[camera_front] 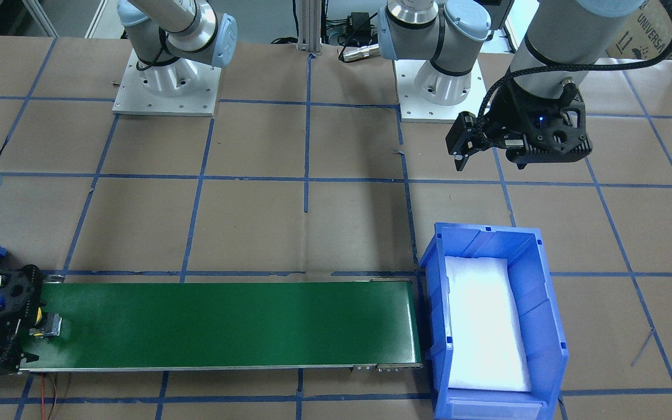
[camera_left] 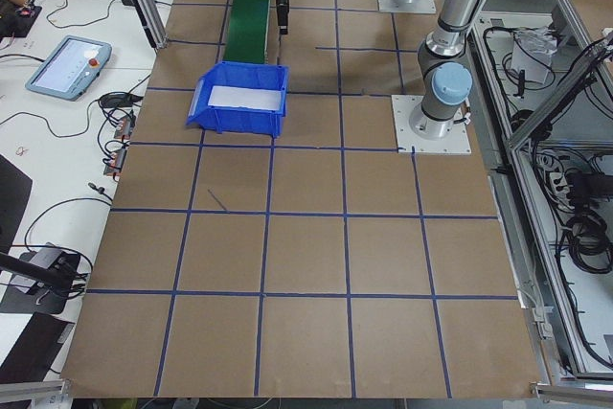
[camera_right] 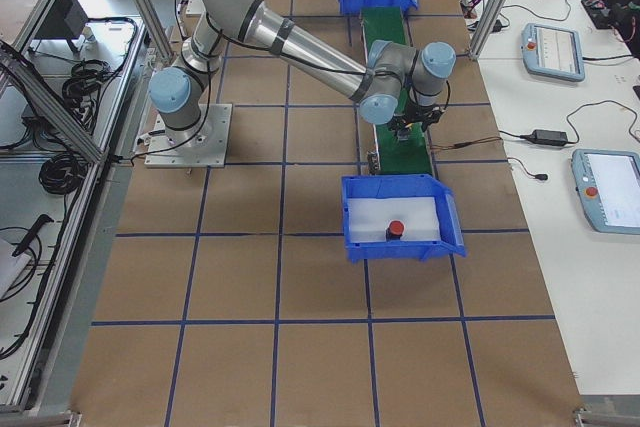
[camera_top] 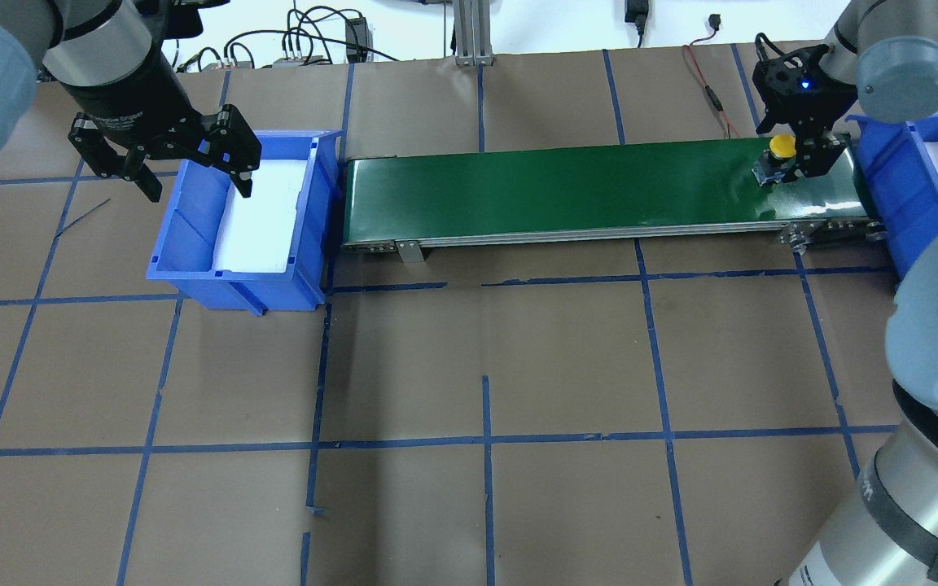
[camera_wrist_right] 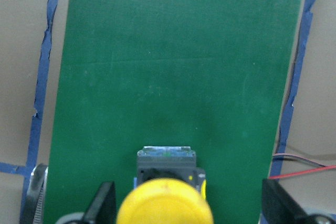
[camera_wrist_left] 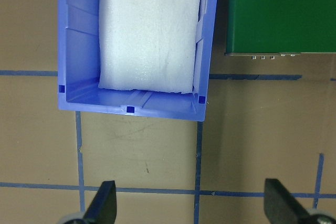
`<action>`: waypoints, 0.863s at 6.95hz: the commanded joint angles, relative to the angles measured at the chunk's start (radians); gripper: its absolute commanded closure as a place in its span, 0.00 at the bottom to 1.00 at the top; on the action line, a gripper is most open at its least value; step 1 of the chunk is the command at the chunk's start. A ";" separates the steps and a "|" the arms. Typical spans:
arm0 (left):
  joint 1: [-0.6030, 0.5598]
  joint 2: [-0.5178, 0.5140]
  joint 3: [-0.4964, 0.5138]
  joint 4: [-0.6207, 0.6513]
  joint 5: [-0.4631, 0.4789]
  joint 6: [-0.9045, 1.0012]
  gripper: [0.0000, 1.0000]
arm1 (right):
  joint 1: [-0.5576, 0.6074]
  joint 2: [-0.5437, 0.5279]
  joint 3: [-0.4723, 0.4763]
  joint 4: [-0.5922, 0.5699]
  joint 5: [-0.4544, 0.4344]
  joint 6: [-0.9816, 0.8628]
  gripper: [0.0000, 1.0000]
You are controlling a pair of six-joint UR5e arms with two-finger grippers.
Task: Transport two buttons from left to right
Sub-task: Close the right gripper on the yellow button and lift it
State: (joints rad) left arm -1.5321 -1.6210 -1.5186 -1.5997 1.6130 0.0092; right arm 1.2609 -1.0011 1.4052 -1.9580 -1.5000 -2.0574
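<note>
Brown-papered table [camera_right: 280, 287], right end first: red button [camera_right: 396, 230] lies in the near blue bin [camera_right: 400, 250]; right gripper [camera_wrist_right: 188, 208], jaws spread, straddles the yellow button [camera_top: 782, 146] on the green belt [camera_top: 558, 191] and should probably pinch its body squarely; left gripper [camera_top: 196, 189] hangs splayed beyond.

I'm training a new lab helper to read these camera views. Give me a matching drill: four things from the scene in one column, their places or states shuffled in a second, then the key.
Things
1. yellow button
2. red button
3. left claw
4. left bin

Places or states
A. lying in the right bin
B. holds only white padding
C. on the green belt, inside the open right claw
D. open, up over the table, holding nothing

Pairs: 1-C, 2-A, 3-D, 4-B
</note>
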 commanded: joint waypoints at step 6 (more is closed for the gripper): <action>0.000 0.000 0.000 0.000 0.001 0.000 0.00 | -0.058 -0.082 -0.063 0.037 -0.040 -0.020 0.92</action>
State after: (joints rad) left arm -1.5312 -1.6213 -1.5186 -1.6000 1.6130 0.0092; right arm 1.2425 -1.0403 1.3700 -1.9434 -1.5407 -2.0682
